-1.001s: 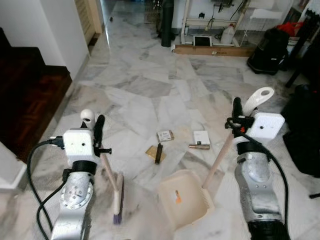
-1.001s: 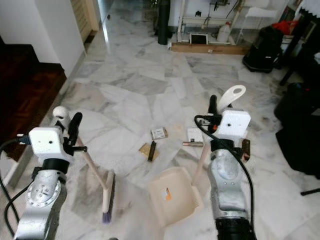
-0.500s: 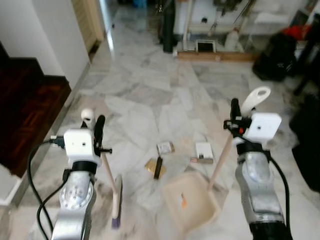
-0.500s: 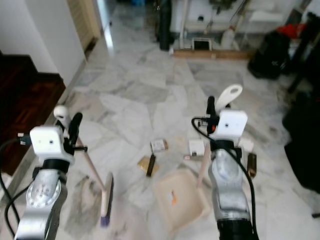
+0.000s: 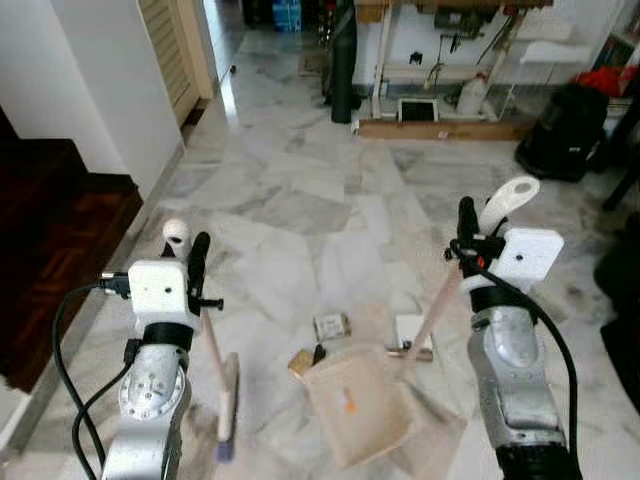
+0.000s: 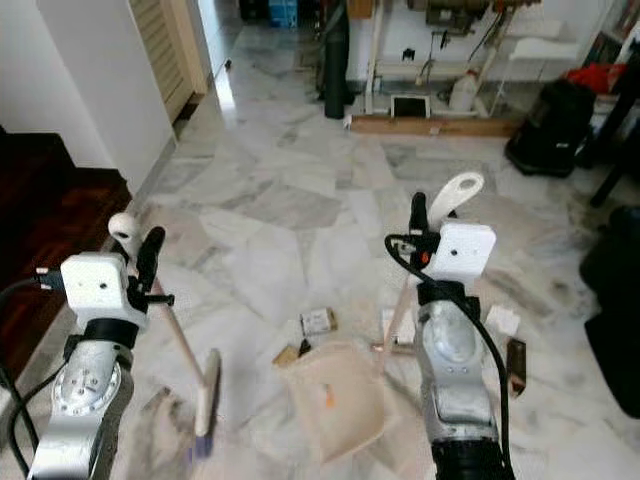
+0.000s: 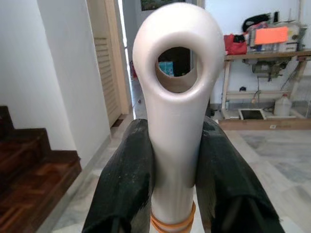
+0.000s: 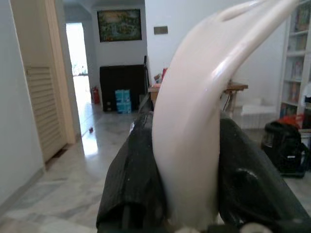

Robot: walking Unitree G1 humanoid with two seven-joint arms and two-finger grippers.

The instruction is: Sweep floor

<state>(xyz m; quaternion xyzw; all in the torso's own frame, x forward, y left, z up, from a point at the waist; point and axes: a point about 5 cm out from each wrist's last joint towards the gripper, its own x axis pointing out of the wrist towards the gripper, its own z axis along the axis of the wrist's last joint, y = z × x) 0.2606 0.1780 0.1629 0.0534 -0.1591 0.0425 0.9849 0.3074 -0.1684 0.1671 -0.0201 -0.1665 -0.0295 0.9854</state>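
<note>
Since a second ago our dustpan [image 5: 357, 403] slid onto the debris. Left gripper [image 5: 187, 243] clamps the broom [image 5: 226, 400]; right gripper [image 5: 478, 217] clamps the dustpan's handle.

Glossy marble floor [image 5: 300, 200], plastic dustpan [image 5: 355, 405]

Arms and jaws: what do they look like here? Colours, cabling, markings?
Both arms are silver metal with round joint housings, each topped by a white boxy wrist block. A black cable loops out from the left arm; another runs down the right arm. The left gripper and right gripper have long matte black jaws. No markings readable.
</note>
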